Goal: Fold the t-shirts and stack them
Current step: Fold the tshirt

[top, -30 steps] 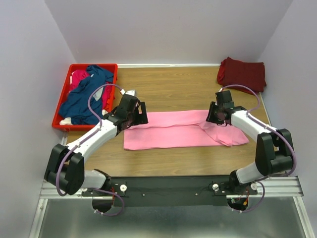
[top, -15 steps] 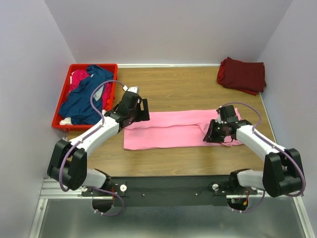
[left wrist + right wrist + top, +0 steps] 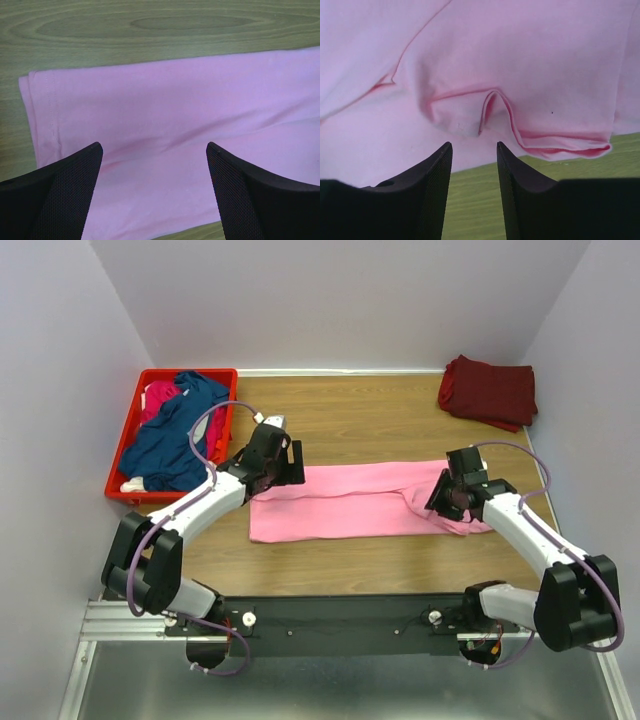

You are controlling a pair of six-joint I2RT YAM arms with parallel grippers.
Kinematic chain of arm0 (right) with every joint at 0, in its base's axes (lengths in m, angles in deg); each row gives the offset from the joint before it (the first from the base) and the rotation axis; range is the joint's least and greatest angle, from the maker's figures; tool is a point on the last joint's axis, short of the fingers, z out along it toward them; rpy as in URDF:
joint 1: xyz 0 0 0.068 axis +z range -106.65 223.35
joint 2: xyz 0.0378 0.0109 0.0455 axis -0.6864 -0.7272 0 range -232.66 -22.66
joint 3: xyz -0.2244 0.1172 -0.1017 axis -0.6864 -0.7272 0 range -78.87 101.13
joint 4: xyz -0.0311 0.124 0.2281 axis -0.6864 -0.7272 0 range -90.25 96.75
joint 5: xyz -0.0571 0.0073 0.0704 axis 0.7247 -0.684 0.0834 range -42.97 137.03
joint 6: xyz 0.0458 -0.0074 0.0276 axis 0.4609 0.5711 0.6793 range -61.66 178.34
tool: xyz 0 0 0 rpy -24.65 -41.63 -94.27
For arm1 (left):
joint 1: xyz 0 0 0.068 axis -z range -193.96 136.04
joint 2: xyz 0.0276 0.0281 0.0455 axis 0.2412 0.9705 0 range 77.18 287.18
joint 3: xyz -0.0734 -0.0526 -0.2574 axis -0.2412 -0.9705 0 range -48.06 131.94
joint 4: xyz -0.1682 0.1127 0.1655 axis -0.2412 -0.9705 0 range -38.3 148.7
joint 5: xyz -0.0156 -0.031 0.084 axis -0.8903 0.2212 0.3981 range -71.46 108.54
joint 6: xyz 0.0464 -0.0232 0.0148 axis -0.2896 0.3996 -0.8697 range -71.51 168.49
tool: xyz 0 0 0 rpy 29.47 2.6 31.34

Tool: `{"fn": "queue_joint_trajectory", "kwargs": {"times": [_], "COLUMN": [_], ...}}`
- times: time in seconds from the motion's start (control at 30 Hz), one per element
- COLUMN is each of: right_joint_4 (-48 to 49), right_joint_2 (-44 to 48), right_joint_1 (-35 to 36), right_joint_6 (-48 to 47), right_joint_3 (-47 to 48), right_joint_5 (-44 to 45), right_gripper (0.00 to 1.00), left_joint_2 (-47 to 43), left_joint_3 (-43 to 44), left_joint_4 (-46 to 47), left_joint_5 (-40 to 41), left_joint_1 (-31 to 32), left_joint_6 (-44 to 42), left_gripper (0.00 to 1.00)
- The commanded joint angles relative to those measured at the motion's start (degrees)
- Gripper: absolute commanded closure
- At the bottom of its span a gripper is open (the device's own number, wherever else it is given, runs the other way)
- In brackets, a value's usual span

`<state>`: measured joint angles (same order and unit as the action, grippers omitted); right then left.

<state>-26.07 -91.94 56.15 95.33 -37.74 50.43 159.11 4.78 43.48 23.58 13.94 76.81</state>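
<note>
Your one pink shirt (image 3: pixel 350 502) runs left-right; also one maroon shirt (image 3: pixel 488 392), navy shirt (image 3: pixel 172 438), magenta shirt (image 3: pixel 158 397). Spread, pinching nothing: left fingers (image 3: pixel 50 200), right fingers (image 3: pixel 420 200).

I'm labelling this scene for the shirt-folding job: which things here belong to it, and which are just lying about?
Job: light pink t-shirt, laid out centre; maroon t-shirt, folded, far right; navy t-shirt and magenta t-shirt, heaped at left.
Lying about: red crate holding those two; wooden table.
</note>
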Motion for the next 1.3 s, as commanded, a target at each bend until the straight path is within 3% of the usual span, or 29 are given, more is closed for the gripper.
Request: {"fn": "queue_joint_trajectory", "kwargs": {"times": [0.0, 0.27, 0.87, 0.97, 1.1, 1.27], "right_joint_4": [4.9, 11.4, 18.8, 19.1, 18.8, 16.6], "right_joint_2": [1.0, -3.1, -4.2, -4.9, -3.5, 0.8], "right_joint_1": [0.0, 0.0, -0.1, 0.0, -0.1, 0.0], "right_joint_6": [5.4, 6.5, 6.4, 6.3, 6.2, 6.8], "right_joint_3": [-2.0, -5.3, -8.8, -8.8, -9.1, -10.7], "right_joint_5": [5.8, 1.0, 1.2, 0.8, -1.5, -11.5], "right_gripper": [0.52, 0.53, 0.60, 0.67, 0.91, 0.99], "left_joint_2": [0.4, 1.0, 1.1, 1.1, 1.0, 1.6], "left_joint_3": [1.1, 1.5, 0.9, 0.8, 0.7, 1.1], "left_joint_4": [1.1, 0.7, 0.5, 0.5, 0.3, 0.2], "left_joint_5": [-0.8, -0.6, -0.6, -0.8, -0.6, -0.6], "left_joint_1": [0.3, 0.3, 0.3, 0.3, 0.4, 0.4], "left_joint_6": [-1.2, -2.1, -1.9, -1.9, -1.8, -1.6], "left_gripper": [0.08, 0.08, 0.08, 0.08, 0.08, 0.08]}}
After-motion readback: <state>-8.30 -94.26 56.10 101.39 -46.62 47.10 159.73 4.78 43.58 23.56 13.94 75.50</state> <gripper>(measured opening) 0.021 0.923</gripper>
